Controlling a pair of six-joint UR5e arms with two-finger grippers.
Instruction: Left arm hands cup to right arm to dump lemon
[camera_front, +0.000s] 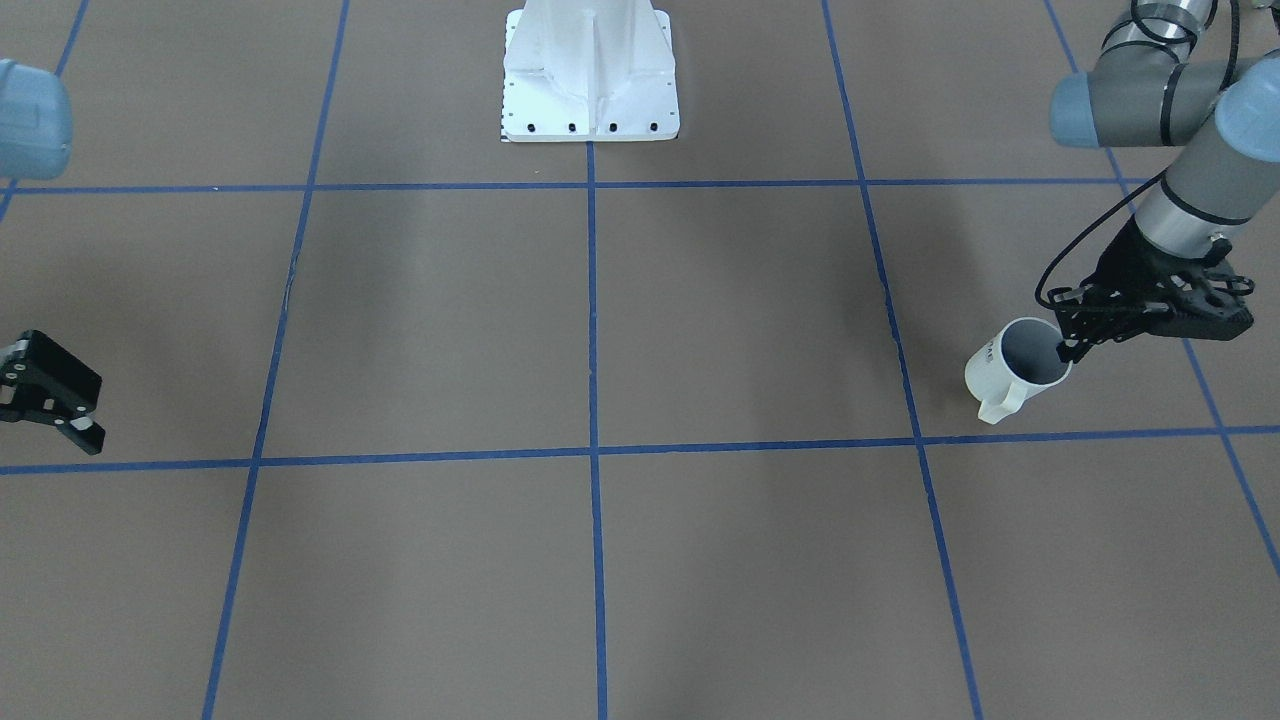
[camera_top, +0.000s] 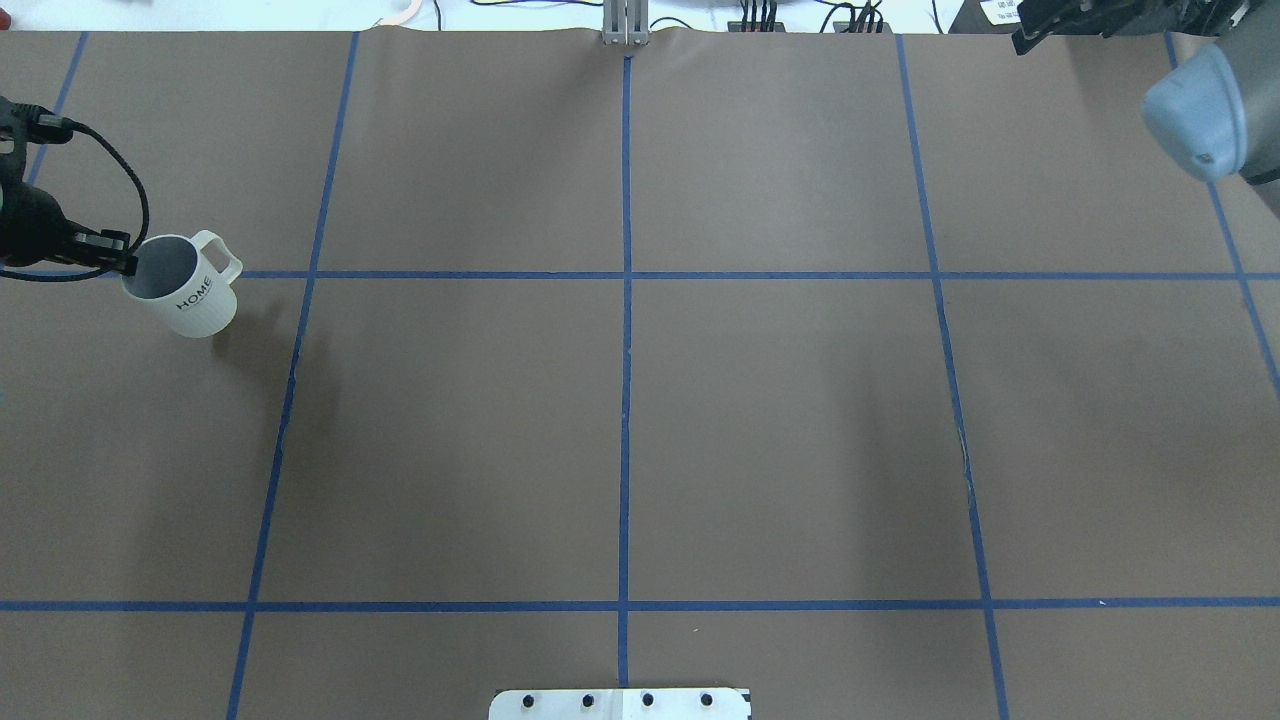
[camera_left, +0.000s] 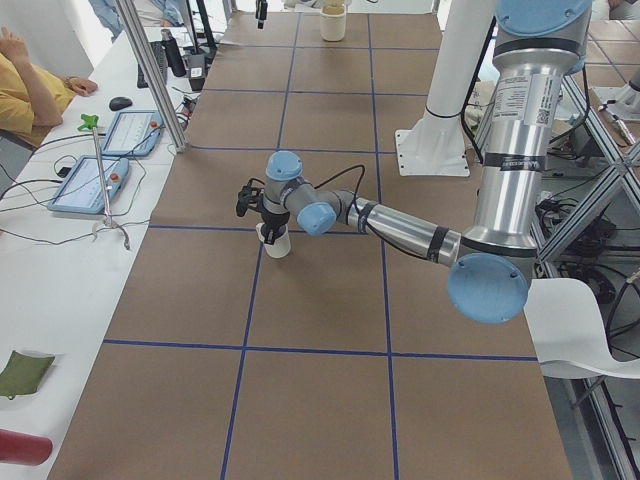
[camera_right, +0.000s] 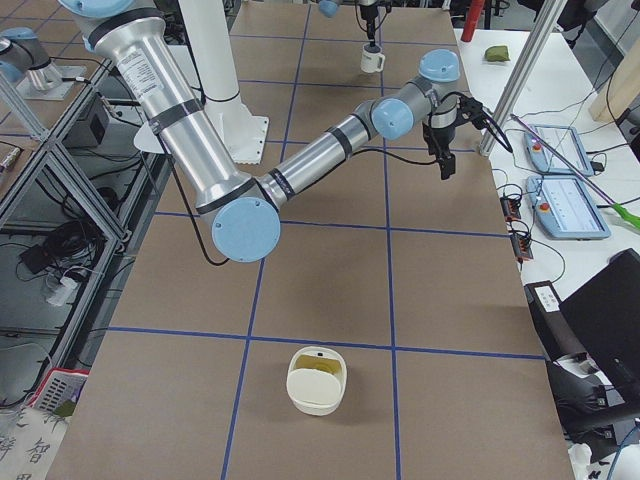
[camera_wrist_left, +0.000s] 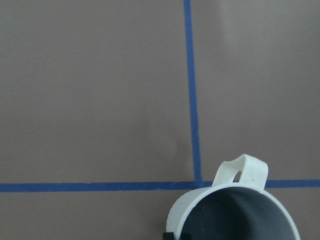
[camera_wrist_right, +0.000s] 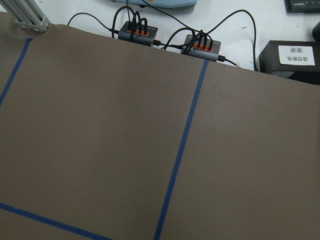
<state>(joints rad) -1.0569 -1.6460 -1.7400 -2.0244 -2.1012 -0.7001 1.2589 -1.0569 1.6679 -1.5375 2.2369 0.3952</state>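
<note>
From the front, the cup (camera_front: 1003, 372) is upright on the robot's left side of the table (camera_front: 700, 330), mouth up and handle toward the operators. The left fingers (camera_front: 1068, 347) are clamped on its rim. The right fingers (camera_front: 86, 434) are apart. Overhead, black "HOME" reads on the cup's side facing the robot. From the right end, a cream bowl (camera_right: 317, 385) sits well apart from it. The left wrist view shows its grey inside, with the handle over a blue tape (camera_wrist_left: 196, 184) crossing.
</note>
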